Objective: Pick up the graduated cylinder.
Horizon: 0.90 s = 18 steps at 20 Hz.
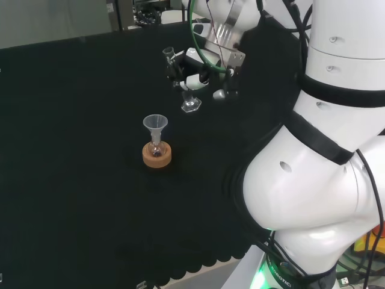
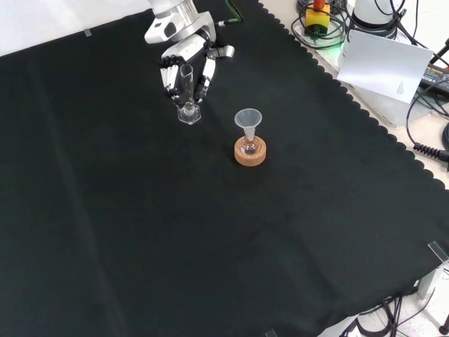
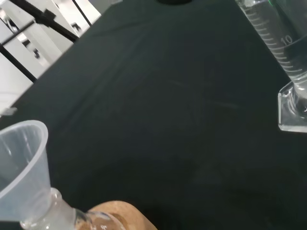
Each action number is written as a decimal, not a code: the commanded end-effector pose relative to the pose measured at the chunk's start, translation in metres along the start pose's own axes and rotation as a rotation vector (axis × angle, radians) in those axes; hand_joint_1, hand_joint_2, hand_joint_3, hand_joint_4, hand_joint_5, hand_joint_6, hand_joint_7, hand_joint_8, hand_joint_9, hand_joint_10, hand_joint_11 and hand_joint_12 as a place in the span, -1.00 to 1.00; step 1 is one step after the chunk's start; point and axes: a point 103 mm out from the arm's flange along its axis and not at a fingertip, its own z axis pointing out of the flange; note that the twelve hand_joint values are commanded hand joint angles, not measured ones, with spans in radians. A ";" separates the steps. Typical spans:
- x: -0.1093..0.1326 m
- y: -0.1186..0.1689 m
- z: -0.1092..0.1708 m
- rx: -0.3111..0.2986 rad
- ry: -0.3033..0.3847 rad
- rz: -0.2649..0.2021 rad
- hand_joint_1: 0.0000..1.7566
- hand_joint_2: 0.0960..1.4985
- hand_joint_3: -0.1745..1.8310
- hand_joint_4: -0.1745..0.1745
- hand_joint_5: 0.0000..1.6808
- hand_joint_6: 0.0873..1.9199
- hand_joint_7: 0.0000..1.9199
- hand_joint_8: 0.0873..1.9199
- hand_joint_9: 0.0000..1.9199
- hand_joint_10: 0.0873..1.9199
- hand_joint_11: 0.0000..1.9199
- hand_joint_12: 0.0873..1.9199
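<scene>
Nearest me, clear plastic funnel [image 3: 21, 158] on cork-ringed flask [image 2: 250, 152]; beyond it, my hand [image 2: 184, 60] curls around the clear graduated cylinder [image 2: 187, 95]. Grasp step; next, lift straight.

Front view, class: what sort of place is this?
Probably a robotics lab bench set for chemistry: a graduated cylinder in the robot hand, a funnel in a flask, cables beside it.

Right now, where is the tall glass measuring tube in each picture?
Head view: graduated cylinder top middle, in the hand.
Front view: graduated cylinder upper left of centre, between the fingers.
Wrist view: graduated cylinder at the picture's right edge.
Shared landmark: cork ring under the funnel.
</scene>
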 end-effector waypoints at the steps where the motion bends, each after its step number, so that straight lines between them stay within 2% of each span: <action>1: 0.007 -0.014 -0.017 0.060 -0.086 0.020 0.43 0.48 -0.83 -1.00 0.11 0.06 0.01 0.05 0.44 -0.93 0.23 -0.18; 9: 0.015 -0.046 -0.030 0.155 -0.144 0.067 0.43 0.47 -0.83 -1.00 0.13 0.04 0.02 0.03 0.45 -0.95 0.23 -0.19; 15: 0.017 -0.066 -0.039 0.229 -0.165 0.103 0.43 0.46 -0.83 -1.00 0.14 0.02 0.04 0.01 0.46 -0.97 0.23 -0.19; 18: 0.013 -0.076 -0.041 0.258 -0.147 0.114 0.43 0.46 -0.83 -1.00 0.14 0.01 0.04 0.01 0.46 -0.97 0.23 -0.19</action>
